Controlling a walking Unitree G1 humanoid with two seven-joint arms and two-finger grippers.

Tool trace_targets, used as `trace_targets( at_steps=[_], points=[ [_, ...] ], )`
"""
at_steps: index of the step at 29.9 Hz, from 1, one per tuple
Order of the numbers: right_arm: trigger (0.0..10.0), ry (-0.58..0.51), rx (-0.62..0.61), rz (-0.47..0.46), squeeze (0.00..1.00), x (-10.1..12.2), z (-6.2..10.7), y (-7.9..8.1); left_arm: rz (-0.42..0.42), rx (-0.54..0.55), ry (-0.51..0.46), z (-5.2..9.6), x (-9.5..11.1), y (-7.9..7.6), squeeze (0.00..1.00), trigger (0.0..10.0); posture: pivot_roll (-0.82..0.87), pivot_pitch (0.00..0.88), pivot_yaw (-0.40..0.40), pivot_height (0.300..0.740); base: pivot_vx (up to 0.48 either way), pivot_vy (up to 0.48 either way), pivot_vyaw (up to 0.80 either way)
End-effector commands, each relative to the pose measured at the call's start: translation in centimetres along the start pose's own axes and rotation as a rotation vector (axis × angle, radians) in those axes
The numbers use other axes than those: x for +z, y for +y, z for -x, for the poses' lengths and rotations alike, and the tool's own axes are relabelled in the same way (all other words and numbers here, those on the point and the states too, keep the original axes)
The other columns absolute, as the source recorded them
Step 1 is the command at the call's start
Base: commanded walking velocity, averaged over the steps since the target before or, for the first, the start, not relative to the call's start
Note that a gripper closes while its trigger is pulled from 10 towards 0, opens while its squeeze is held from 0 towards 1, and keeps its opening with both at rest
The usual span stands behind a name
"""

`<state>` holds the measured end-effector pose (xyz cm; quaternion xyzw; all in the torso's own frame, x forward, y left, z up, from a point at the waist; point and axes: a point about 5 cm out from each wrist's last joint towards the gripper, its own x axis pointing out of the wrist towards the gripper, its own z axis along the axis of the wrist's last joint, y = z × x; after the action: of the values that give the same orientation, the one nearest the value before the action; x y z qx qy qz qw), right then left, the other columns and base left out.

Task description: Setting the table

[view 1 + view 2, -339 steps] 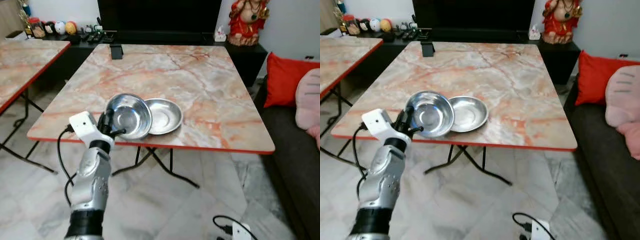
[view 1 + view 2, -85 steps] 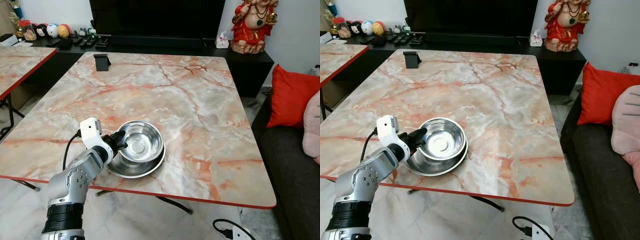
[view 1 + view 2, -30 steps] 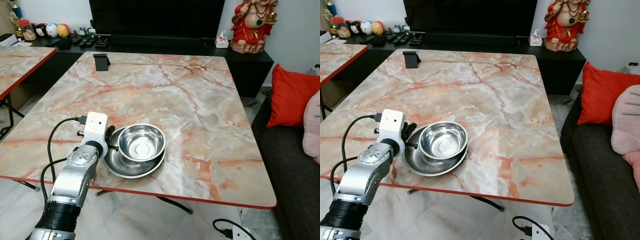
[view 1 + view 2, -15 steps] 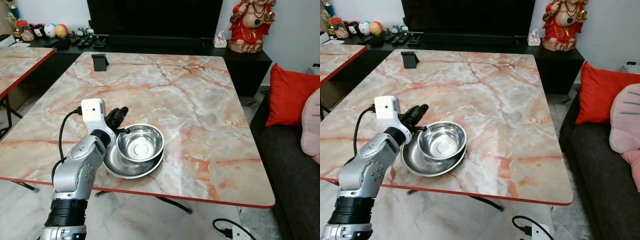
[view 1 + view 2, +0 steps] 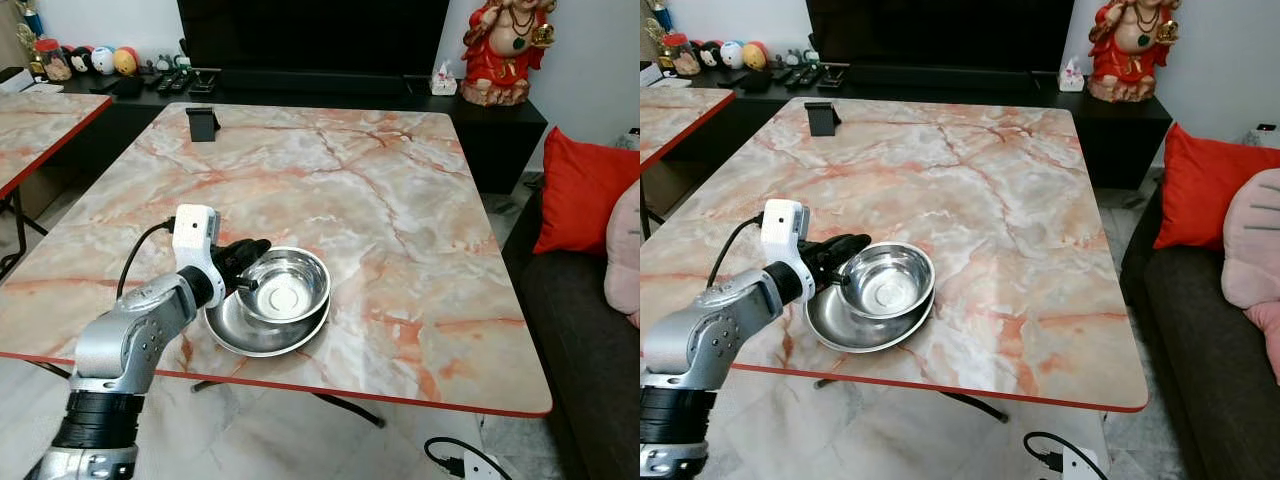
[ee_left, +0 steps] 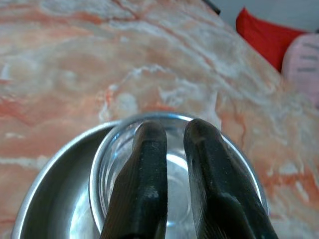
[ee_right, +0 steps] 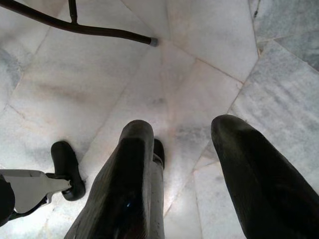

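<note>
- Left eye view: a small round stainless steel bowl is seen nested in a wider shallow steel dish, near the front edge of the marble-patterned desk.
- The left gripper sits at the bowl's left rim, its fingers almost together with only a slit between them; nothing is clamped.
- The right gripper hangs above the floor tiles, fingers spread.
- The bowl is judged light, rigid and slippery; a pinch across the thin rim is advised.
</note>
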<state>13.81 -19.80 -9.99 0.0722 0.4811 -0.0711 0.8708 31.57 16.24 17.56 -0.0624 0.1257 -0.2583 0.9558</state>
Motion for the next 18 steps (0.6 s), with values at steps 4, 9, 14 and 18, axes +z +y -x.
trace_targets(
  at_steps=[4, 9, 14, 18],
  points=[
    [10.0, 0.012, -0.003, -0.004, 0.00, -0.3, 0.0, -0.1, -0.005, -0.069, 0.074, 0.3, -0.4, -0.5, 0.00, 10.0, 0.01, 0.000, -0.016, 0.740, 0.000, 0.000, 0.00],
    [10.0, 0.013, -0.002, -0.002, 0.00, -0.2, 0.0, -0.1, -0.005, -0.117, 0.133, 0.2, -1.5, -1.3, 0.00, 10.0, 0.01, 0.000, -0.015, 0.740, 0.000, 0.000, 0.00],
    [10.0, 0.014, -0.002, -0.001, 0.00, -0.2, 0.0, -0.1, -0.015, -0.121, 0.162, 0.0, -2.0, -1.8, 0.00, 10.0, 0.01, 0.000, -0.016, 0.740, 0.000, 0.000, 0.00],
    [10.0, 0.015, -0.001, 0.001, 0.00, -0.2, 0.0, -0.1, -0.030, -0.106, 0.168, -0.3, -2.0, -2.0, 0.00, 10.0, 0.01, 0.000, -0.016, 0.740, 0.000, 0.000, 0.00]
  ],
)
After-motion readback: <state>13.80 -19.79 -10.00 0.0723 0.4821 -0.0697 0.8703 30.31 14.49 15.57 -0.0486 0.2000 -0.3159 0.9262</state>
